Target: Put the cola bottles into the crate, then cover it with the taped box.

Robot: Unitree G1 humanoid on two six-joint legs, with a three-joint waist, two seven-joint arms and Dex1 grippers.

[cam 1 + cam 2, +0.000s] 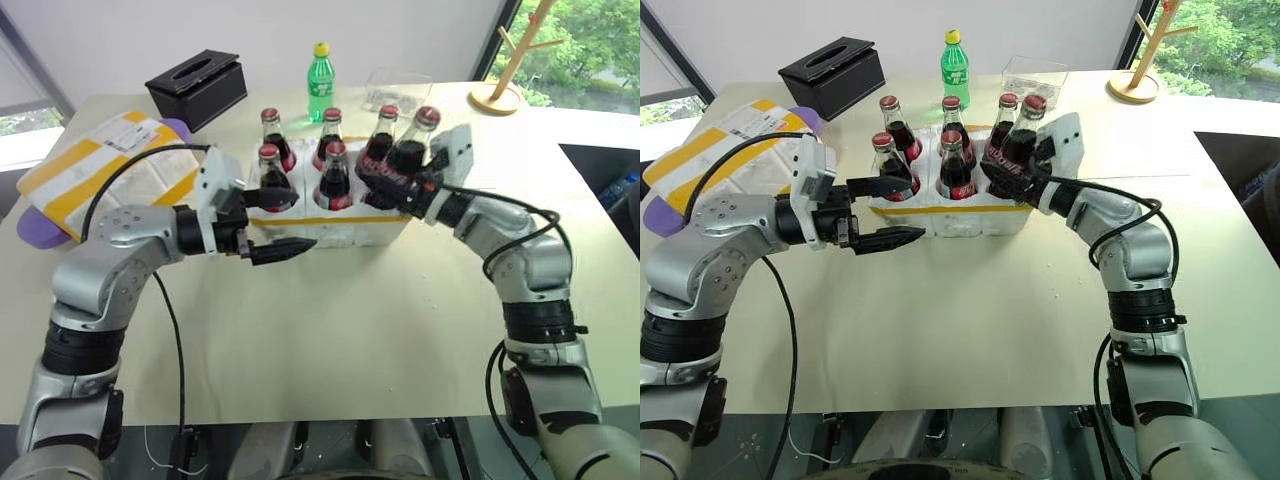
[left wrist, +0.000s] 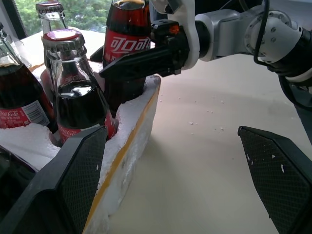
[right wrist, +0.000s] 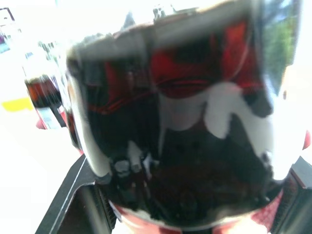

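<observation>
White foam makes up the crate (image 1: 330, 225), which sits mid-table with a thin yellow band round its sides. Five cola bottles (image 1: 334, 176) stand upright in its wells: three along the far row and two in the near row at the left and middle.

The sixth bottle (image 1: 408, 152) is in the right gripper (image 1: 392, 182), whose black fingers are closed round its labelled body. It leans, cap tipped away to the right, over the crate's near right corner. In the left wrist view its base appears to be at or just inside the last well, though the foam edge hides the bottom, so I cannot tell whether it is seated.

The left gripper (image 1: 275, 221) is level at the crate's near left corner, pointing right, jaws spread wide and holding nothing. One finger lies over the crate's top beside the near-left bottle; the other is in front of the crate's front wall above the table (image 1: 340, 330).

The taped box (image 1: 110, 168), with broad yellow stripes and a white label, lies well to the left of the crate, beyond the left arm, resting on something purple (image 1: 30, 226).

A black tissue box (image 1: 197, 87) and a green bottle (image 1: 320, 72) stand at the far edge.
</observation>
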